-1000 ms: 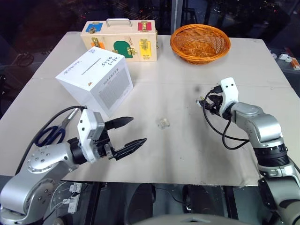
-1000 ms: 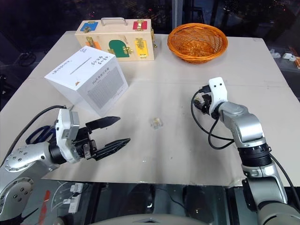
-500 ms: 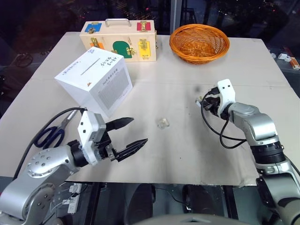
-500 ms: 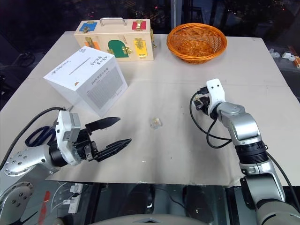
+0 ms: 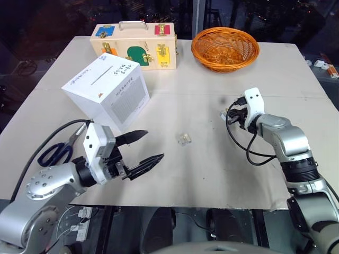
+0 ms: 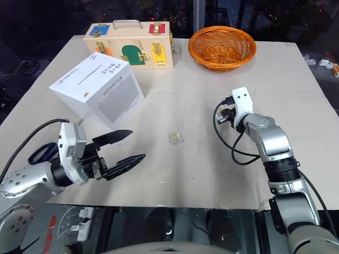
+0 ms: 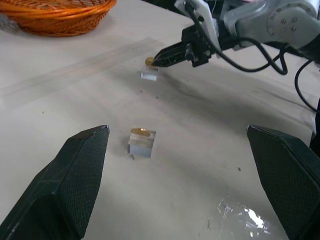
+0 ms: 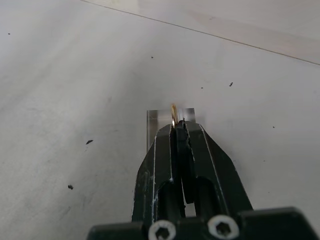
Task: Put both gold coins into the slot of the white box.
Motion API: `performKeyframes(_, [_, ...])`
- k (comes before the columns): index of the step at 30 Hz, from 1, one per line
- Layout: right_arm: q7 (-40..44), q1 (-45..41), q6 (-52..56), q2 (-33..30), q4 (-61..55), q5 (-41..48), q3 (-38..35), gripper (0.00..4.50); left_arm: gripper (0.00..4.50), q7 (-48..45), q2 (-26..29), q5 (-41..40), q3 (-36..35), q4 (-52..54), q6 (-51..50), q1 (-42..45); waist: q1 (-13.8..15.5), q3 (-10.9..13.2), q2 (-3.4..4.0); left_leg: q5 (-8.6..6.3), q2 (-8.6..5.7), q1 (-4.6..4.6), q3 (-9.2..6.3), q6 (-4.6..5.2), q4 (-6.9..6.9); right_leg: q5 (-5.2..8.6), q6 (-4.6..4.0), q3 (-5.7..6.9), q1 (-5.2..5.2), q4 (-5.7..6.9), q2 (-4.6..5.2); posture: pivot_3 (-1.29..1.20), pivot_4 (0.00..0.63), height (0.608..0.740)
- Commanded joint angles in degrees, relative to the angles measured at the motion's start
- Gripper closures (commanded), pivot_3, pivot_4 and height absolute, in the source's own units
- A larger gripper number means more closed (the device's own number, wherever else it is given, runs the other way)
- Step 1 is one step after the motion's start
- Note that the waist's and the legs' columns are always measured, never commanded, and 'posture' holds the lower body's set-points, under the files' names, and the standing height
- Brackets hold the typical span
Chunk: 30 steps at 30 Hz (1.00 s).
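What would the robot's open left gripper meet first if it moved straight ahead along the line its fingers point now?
Probably the right gripper or its arm: it sits between the left gripper fingers' lines, ahead over the table. Depth is uncertain; it might pass above.

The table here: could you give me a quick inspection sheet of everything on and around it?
Surface: pale table, a few dark specks.
Job's things: white box, slot on top; one gold coin on a clear block; other coin pinched edge-on above a second block.
Clutter: wooden latch box, orange basket, blue scissors.
Grippers: left gripper open, empty; right gripper shut on the coin.
Cables: black cable looping off the right arm.
Surroundings: dark.
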<state>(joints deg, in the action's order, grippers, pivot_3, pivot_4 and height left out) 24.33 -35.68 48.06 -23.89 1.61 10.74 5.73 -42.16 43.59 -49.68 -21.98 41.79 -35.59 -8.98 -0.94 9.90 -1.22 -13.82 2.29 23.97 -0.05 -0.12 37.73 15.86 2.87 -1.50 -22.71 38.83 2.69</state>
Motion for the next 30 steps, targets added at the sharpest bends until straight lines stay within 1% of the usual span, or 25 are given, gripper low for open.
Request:
performKeyframes(1, [1.1,-0.7,-1.6,-0.2,-2.0,1.3,-2.9,4.48,0.0,6.2,-0.1,-7.0,-0.7,1.7,-3.5,3.8,0.0,0.0,0.0,0.0,0.0,0.0,0.0,0.0,0.0,0.0,0.0,0.0,0.0,0.0,0.0,0.0,0.15,0.726])
performKeyframes(5, [5.2,-0.3,0.4,-0.4,-8.1,8.0,-7.5,4.48,0.0,14.2,0.2,-16.8,-0.1,-1.3,-8.6,11.4,0.1,0.0,-0.01,0.0,-0.01,0.0,-0.17,0.0,0.0,-0.01,0.01,0.0,0.02,0.02,0.01,0.0,0.15,0.726])
performKeyframes(6, [6.6,-0.1,2.1,-0.5,-10.5,10.8,-9.1,4.48,0.0,15.7,0.2,-19.2,0.3,-2.4,-9.5,13.6,0.1,0.0,-0.01,0.0,-0.01,0.0,-0.2,0.0,0.0,-0.01,0.01,0.01,0.02,0.02,0.01,0.0,0.15,0.726])
performKeyframes(8, [11.3,0.6,7.1,-2.1,-18.8,19.6,-12.3,4.48,0.0,16.5,0.2,-23.5,2.4,-6.0,-11.5,19.8,0.3,0.0,0.01,0.0,-0.01,0.01,-0.31,0.0,0.0,-0.01,0.02,0.03,0.02,0.03,0.01,0.0,0.15,0.726])
performKeyframes(10, [13.6,0.9,11.2,-3.7,-24.7,25.7,-14.2,4.48,0.0,17.1,-0.4,-26.5,4.2,-9.3,-12.9,24.8,0.4,0.1,0.02,0.0,-0.02,0.04,-0.37,0.0,0.01,-0.01,0.02,0.12,0.04,0.03,0.01,0.0,0.15,0.726])
performKeyframes(11, [14.1,1.0,13.1,-4.5,-27.5,28.6,-15.0,4.5,0.52,17.3,-1.2,-27.6,5.6,-11.3,-13.6,28.1,0.3,0.0,0.01,0.0,-0.02,0.03,-0.39,0.0,0.01,-0.01,0.02,0.12,0.06,0.01,0.01,0.0,0.15,0.726])
performKeyframes(12, [14.5,1.0,14.5,-5.2,-30.1,31.4,-15.6,4.5,0.72,17.1,-1.9,-27.8,7.1,-13.0,-14.0,31.0,0.3,0.0,0.01,0.0,-0.02,0.01,-0.39,0.0,0.01,-0.01,0.02,0.11,0.08,0.0,0.01,0.0,0.15,0.726])
performKeyframes(14, [13.9,0.7,17.2,-5.7,-33.8,36.9,-17.3,4.5,0.72,15.3,-3.0,-27.2,9.6,-15.3,-14.7,35.0,0.2,0.0,-0.01,0.0,-0.05,-0.01,-0.36,0.0,0.01,-0.01,0.02,0.14,0.13,-0.01,0.02,0.0,0.15,0.726])
performKeyframes(17, [11.7,-0.4,19.7,-6.0,-37.3,43.8,-19.1,4.5,0.72,11.4,-4.3,-26.7,12.5,-18.3,-15.8,38.5,-0.2,0.1,0.0,0.0,-0.06,-0.02,-0.3,0.0,0.02,-0.01,0.02,0.08,0.11,0.01,0.0,0.0,0.15,0.726])
performKeyframes(18, [10.7,-0.8,20.3,-6.0,-38.0,45.9,-19.5,4.5,1.13,10.1,-4.5,-26.2,13.3,-19.0,-16.0,39.3,-0.3,0.1,0.0,0.0,-0.05,-0.02,-0.27,0.0,0.01,-0.01,0.02,0.08,0.1,0.01,-0.01,0.0,0.15,0.726])
performKeyframes(19, [9.6,-1.0,20.5,-6.1,-38.5,47.5,-19.7,4.5,1.4,9.1,-4.9,-25.8,14.0,-19.7,-16.2,40.1,-0.3,0.1,0.0,0.0,-0.05,-0.02,-0.24,0.0,0.01,-0.01,0.02,0.08,0.09,0.02,-0.02,0.0,0.15,0.726])
performKeyframes(20, [8.7,-1.2,20.5,-6.2,-38.8,48.7,-19.8,4.5,1.82,8.2,-5.1,-25.5,14.5,-20.3,-16.5,40.8,-0.3,0.1,0.0,0.0,-0.04,-0.02,-0.22,0.0,0.01,0.0,0.01,0.08,0.08,0.02,-0.03,0.0,0.15,0.726])
performKeyframes(26, [4.4,-1.6,19.4,-8.0,-39.7,54.7,-19.4,4.5,1.82,2.3,-5.0,-23.7,15.8,-22.4,-17.3,42.6,0.0,0.1,-0.01,0.01,-0.05,-0.01,-0.12,0.0,0.01,0.0,0.02,0.07,0.08,-0.01,-0.01,0.0,0.15,0.726])
performKeyframes(27, [3.7,-1.7,19.2,-8.4,-39.8,55.6,-19.3,4.5,2.08,1.5,-5.0,-23.7,15.8,-22.7,-17.6,42.9,0.0,0.1,-0.01,0.01,-0.05,-0.01,-0.12,0.0,0.01,0.0,0.02,0.07,0.09,-0.01,-0.01,0.0,0.15,0.726])
performKeyframes(30, [2.1,-1.8,18.3,-9.3,-39.8,57.5,-19.1,4.5,3.12,-0.5,-4.9,-22.8,16.0,-22.8,-18.1,43.2,0.0,0.1,-0.01,0.01,-0.05,-0.01,-0.13,0.0,0.01,0.0,0.02,0.08,0.08,-0.01,-0.01,0.0,0.15,0.726])
